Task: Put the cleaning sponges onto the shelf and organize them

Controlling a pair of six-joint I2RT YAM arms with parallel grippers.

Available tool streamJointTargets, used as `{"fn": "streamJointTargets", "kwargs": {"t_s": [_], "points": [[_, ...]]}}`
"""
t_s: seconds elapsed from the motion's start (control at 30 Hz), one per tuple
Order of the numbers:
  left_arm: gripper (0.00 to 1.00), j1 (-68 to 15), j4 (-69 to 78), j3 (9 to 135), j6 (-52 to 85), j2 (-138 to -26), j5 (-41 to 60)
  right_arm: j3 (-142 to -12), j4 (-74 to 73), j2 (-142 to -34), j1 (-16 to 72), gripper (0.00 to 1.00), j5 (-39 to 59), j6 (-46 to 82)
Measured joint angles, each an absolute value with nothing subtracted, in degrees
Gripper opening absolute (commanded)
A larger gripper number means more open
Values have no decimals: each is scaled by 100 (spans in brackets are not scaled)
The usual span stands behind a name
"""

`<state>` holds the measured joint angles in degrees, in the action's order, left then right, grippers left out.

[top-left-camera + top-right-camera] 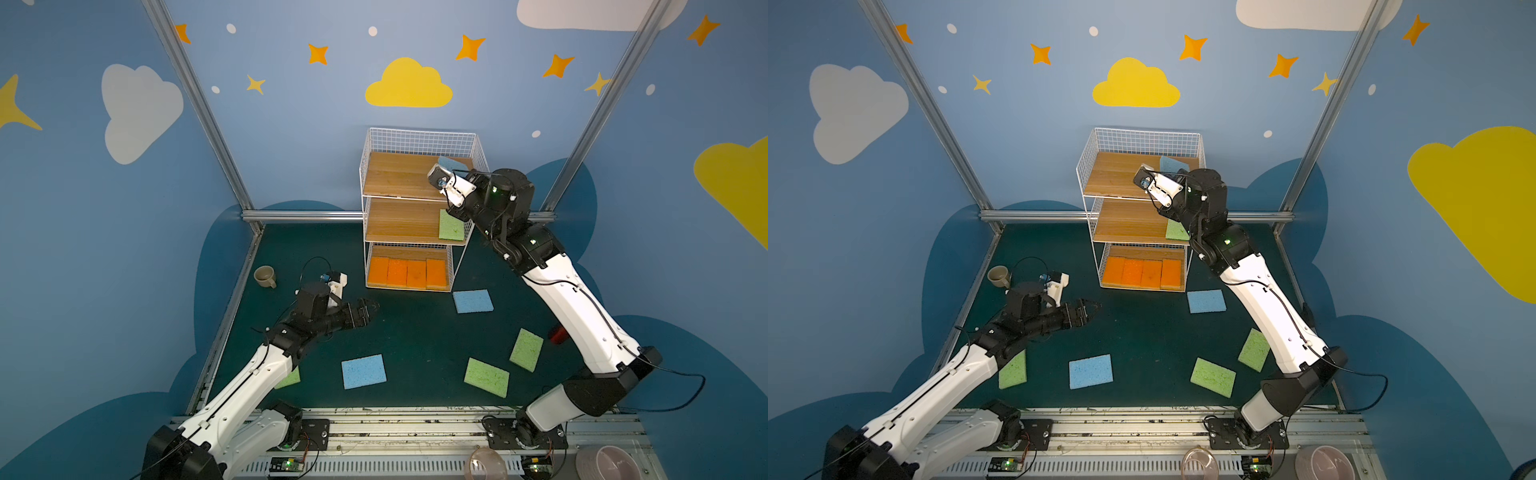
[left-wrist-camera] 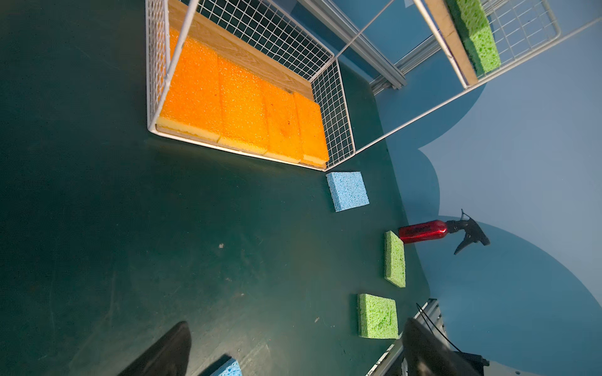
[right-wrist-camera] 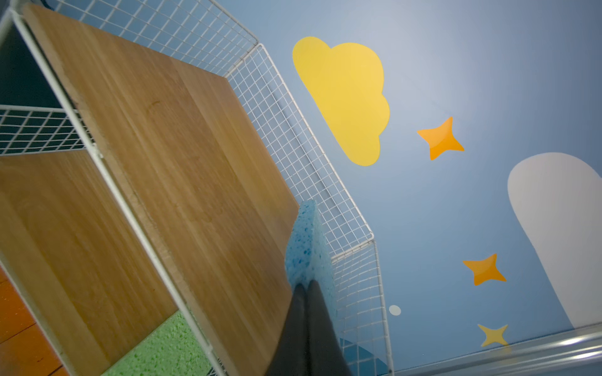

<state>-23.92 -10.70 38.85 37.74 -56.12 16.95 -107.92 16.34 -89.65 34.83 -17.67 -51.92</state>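
Right gripper: closed tight on one edge of a blue sponge, which sticks out beyond the fingertips.
Why held so: probably so that the sponge's flat face is free to be laid down on a board.
Blue sponge place: over the right rear corner of the top board of the shelf, just beside the wire side wall. It cannot be told whether it touches the board.
Right arm: high and stretched forward from its base at the near edge of the worktop, with the wrist bent over the top tier.
Left gripper: jaws wide apart, holding nothing.
Left arm: low, reaching toward the worktop's middle, well apart from the shelf.
Shelf sorting: four orange sponges fill the bottom board side by side. One green sponge lies at the right end of the middle board. This looks like one colour per tier, with blue going on top.
Loose on the worktop: two loose blue sponges and three loose green sponges lie scattered. One of the green ones is partly under the left arm.
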Motion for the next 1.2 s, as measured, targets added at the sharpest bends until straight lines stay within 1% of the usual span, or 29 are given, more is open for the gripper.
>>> {"fn": "streamJointTargets", "kwargs": {"t_s": [0.27,0.77,0.87,1.0,1.17,1.2], "points": [[100,-2408,-1072,3874,3771,-5474,1691,-10669,1286,-8997,3485,0,-2324,-5664],[99,-2416,-1066,3806,3769,-5481,1695,-10066,1007,-9024,3446,0,-2580,-6302],[100,-2416,-1081,3769,3771,-5481,1695,-10014,1002,-9021,3426,6,-2585,-6326],[99,-2429,-1085,3769,3771,-5481,1695,-9959,1037,-9017,3415,23,-2567,-6270],[99,-2438,-1087,3769,3771,-5481,1695,-9929,1111,-8984,3347,35,-2504,-6064],[100,-2438,-1087,3769,3771,-5478,1695,-9924,1135,-8954,3330,39,-2477,-6018]]}}
